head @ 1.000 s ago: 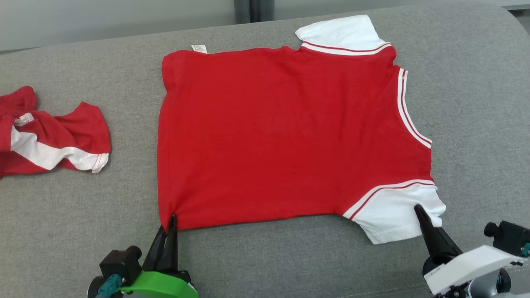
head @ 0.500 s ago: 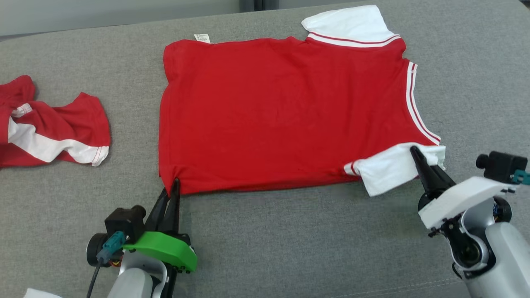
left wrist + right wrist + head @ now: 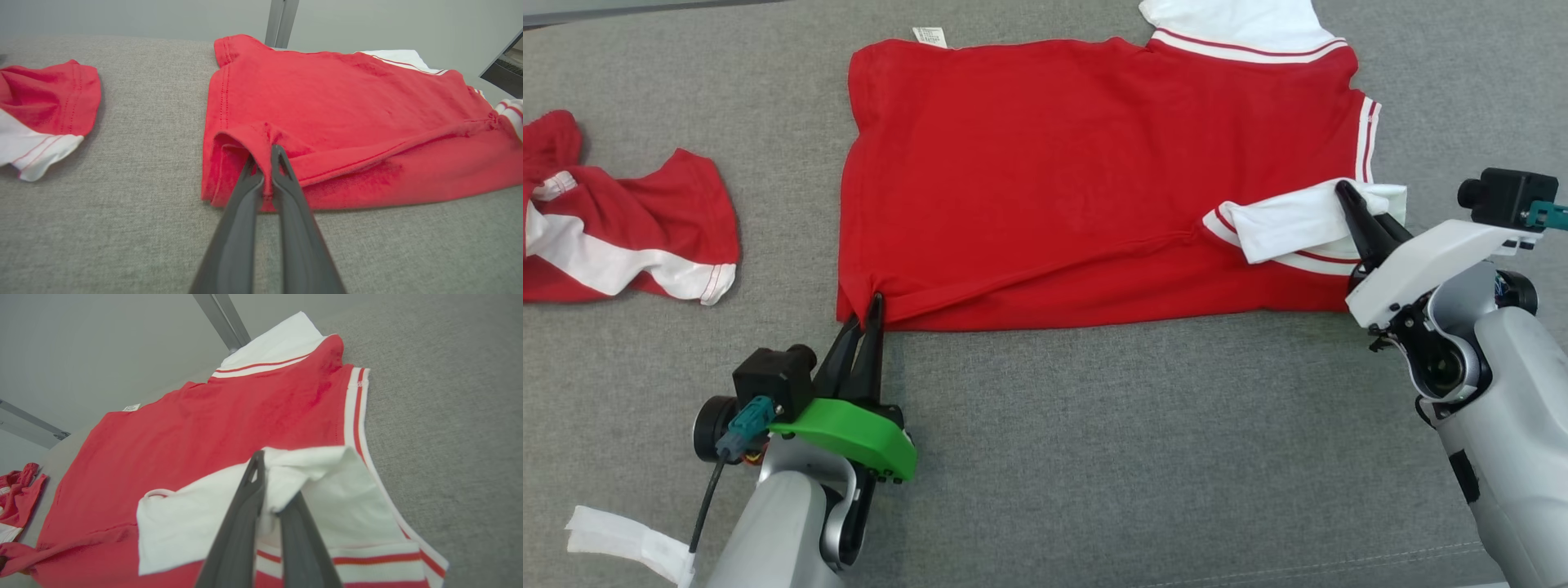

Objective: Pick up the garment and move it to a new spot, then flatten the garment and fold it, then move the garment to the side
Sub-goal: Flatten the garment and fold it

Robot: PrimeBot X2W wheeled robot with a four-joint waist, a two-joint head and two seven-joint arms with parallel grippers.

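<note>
**Item 1: garment (image 3: 1094, 163).** Red short-sleeved shirt with white sleeves and red-and-white striped trim. I see it lying across the middle of the grey cushion (image 3: 1094, 457), hem toward my left and neckline toward my right. The far part lies flat. The near edge is turned up and over onto the body, making a long fold line from the hem corner (image 3: 245, 141) to the near sleeve (image 3: 184, 522). A small white label (image 3: 929, 35) sticks out at the far hem corner. The far sleeve (image 3: 1241, 20) lies flat at the top edge of the head view.

**Item 2: left gripper (image 3: 870, 306).** Fingers drawn narrow and pinching the near hem corner. In the left wrist view the red cloth runs up between the 2 fingers and drapes over them. A green bracket (image 3: 849, 433) sits behind the fingers.

**Item 3: right gripper (image 3: 1346, 194).** Fingers drawn narrow and pinching the white near sleeve, which is raised and doubled back over the red body beside the neckline trim.

**Item 4: second red-and-white garment (image 3: 621, 229).** Crumpled on the cushion, well apart from item 1 on my left.

**Item 5: white strip (image 3: 621, 539).** At the lower left of the head view, beside my left forearm. I cannot tell what it is.

**Item 6: metal post (image 3: 280, 22).** Upright behind the cushion, against a pale wall.
</note>
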